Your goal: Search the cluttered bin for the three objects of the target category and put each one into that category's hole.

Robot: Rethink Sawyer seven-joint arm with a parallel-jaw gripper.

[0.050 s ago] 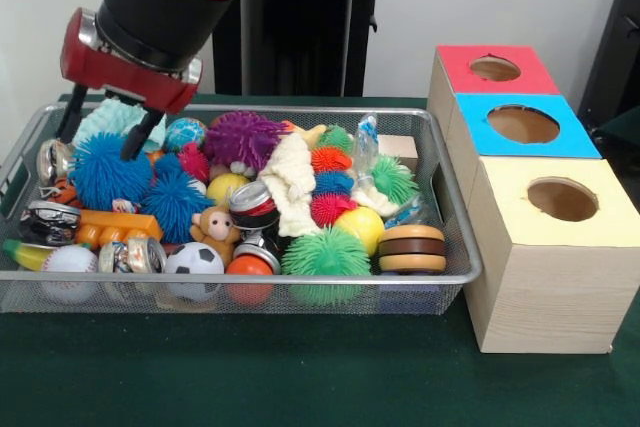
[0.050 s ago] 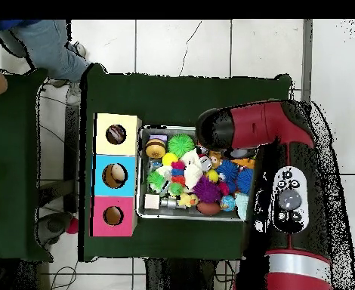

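A wire mesh bin (image 1: pixel 468 269) holds a jumble of toys. Among them are several spiky balls, including a big blue one (image 1: pixel 105 175), a purple one (image 1: pixel 243 137) and a green one (image 1: pixel 326 253). There are also crushed cans (image 1: pixel 252 197), a soccer ball (image 1: pixel 194 259), a baseball (image 1: pixel 70 261) and a monkey toy (image 1: pixel 216 229). My gripper (image 1: pixel 98 145) hangs open at the bin's left end, just above the blue spiky ball, with nothing between its fingers. In the overhead view the arm (image 2: pixel 256 128) covers the gripper and that end of the bin (image 2: pixel 144 133).
Three wooden boxes stand in a row beside the bin, with a red-topped hole (image 1: pixel 495 68), a blue-topped hole (image 1: pixel 523 124) and a yellow-topped hole (image 1: pixel 562 199). A person's leg (image 2: pixel 50 47) shows at the overhead view's top left.
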